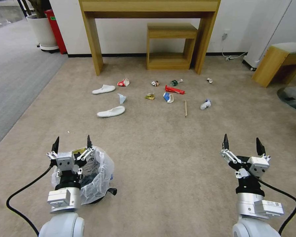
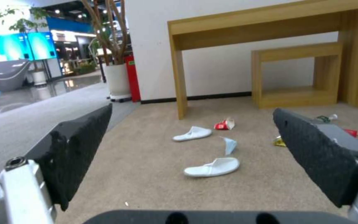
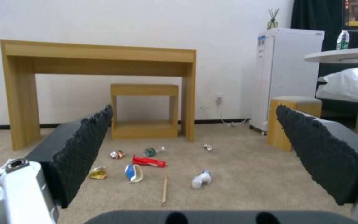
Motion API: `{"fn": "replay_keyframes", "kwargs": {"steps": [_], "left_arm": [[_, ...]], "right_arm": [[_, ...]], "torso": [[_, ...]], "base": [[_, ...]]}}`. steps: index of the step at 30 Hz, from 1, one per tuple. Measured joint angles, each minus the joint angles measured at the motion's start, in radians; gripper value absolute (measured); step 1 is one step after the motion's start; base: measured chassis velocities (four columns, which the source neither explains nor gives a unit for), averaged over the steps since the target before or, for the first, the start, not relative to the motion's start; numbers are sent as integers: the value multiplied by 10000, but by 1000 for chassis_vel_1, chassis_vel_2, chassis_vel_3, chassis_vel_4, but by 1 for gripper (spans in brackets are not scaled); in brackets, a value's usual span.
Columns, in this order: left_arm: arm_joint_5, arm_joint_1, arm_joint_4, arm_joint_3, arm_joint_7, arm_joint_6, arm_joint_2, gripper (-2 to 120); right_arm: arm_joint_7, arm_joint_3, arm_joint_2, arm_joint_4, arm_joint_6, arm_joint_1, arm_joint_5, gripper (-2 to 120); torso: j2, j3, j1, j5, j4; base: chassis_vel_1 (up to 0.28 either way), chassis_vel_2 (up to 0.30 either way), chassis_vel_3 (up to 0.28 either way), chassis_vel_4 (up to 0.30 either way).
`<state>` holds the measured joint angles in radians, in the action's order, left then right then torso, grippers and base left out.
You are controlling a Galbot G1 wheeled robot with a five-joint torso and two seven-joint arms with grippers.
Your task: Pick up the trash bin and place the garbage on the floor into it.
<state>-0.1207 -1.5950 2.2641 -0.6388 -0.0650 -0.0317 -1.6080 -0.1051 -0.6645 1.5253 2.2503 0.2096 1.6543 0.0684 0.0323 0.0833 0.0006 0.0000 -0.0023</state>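
Dark letters show on the trash bin's [image 1: 97, 174] crinkled bag, too creased to read. It stands upright on the beige carpet floor [image 1: 161, 158], right under the left claw [image 1: 72, 142], which gapes wide and empty. The right claw [image 1: 242, 142] hangs wide too. Ahead lies the garbage [image 1: 169, 97]; the wooden stick [image 1: 185, 108] points toward the wooden console [image 1: 148, 10].

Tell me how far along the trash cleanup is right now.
Barely started. The trash bin sits on the floor under the open left gripper, not lifted. The right gripper hovers open, empty. The garbage, slippers and wrappers, is all uncollected.
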Motion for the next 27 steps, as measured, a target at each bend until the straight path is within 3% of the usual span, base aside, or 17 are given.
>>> {"fn": "replay_keyframes", "kwargs": {"steps": [27], "left_arm": [[-4,9,-39,-1,-1,-70,0,100]], "right_arm": [[59,-135,-31,-30,-225,-74,6,100]], "torso": [[0,0,0,0,0]], "base": [[0,0,0,0]]}}
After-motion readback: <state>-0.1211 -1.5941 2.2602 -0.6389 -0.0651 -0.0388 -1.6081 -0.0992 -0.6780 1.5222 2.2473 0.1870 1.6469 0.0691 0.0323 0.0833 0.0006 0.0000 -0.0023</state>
